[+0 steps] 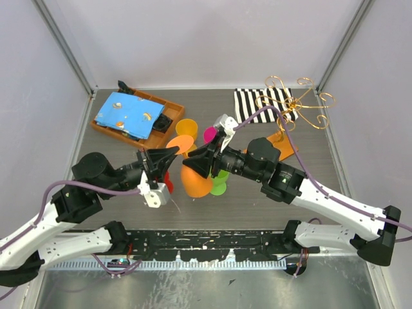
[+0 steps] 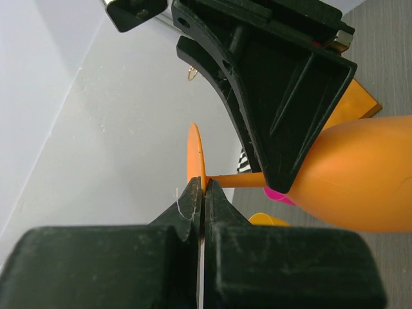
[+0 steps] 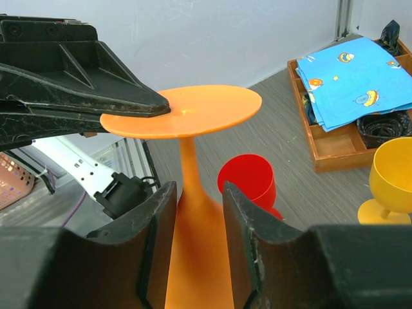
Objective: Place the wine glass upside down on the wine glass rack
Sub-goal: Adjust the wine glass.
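The right gripper (image 3: 193,241) is being held part-open around the stem of the orange wine glass (image 3: 187,112); the foot is being pinched by the left gripper (image 2: 203,193); red cup (image 3: 248,180) behind, centre frame.

Orange wine glass (image 1: 195,179) midair, gold rack (image 1: 293,106) back-right

This looks like a robotics lab. A grey tabletop (image 1: 129,212) sits boxed in by plain white panels (image 1: 206,38) on aluminium framing (image 1: 61,42). Two arms are bolted at its near edge.

Orange wine glass (image 3: 193,193) stem between right claw (image 3: 192,238) fingers, left claw (image 3: 129,106) on foot.
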`<state>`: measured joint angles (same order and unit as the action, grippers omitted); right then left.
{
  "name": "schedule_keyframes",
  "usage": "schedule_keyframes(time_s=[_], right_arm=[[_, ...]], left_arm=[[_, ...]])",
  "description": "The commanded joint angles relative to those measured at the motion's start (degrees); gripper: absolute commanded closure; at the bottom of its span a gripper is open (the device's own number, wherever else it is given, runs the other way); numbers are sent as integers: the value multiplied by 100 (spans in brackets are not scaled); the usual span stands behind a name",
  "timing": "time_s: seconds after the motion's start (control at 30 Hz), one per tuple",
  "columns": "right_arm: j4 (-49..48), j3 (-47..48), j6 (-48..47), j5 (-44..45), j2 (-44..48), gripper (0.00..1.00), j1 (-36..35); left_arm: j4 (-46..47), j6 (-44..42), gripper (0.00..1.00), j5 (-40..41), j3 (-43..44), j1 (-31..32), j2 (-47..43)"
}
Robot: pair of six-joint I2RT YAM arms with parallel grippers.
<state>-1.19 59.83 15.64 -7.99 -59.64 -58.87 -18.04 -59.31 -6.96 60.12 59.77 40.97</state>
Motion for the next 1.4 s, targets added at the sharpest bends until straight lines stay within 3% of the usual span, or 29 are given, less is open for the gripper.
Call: schedule_keyframes(time_s=[0.0,0.3,0.73,0.87,0.93,1.2,1.3,1.37], right_arm=[[-698,-82,69,122,-16,61,-70],[-744,-159,97,133,-56,67,-99],[-833,-160,122,140,-130,88,-99],[-850,-160,132,146,-140,99,-104],[-848,-169,155,192,-122,99,-104],[-985,-233,267,371,-25,99,-104],[-1020,-241,295,370,-30,99,-104],[-1032,-227,299,345,-47,99,-105]], left_arm=[[73,75,100,-17,-27,-19,-37],[88,67,100,-2,-53,-21,3],[218,43,100,37,-158,-18,-50],[269,63,100,37,-187,-25,-78],[379,103,100,33,-245,-19,-116],[815,280,73,6,-493,-25,-288],[884,305,72,19,-533,-22,-309],[892,306,78,32,-532,-20,-301]])
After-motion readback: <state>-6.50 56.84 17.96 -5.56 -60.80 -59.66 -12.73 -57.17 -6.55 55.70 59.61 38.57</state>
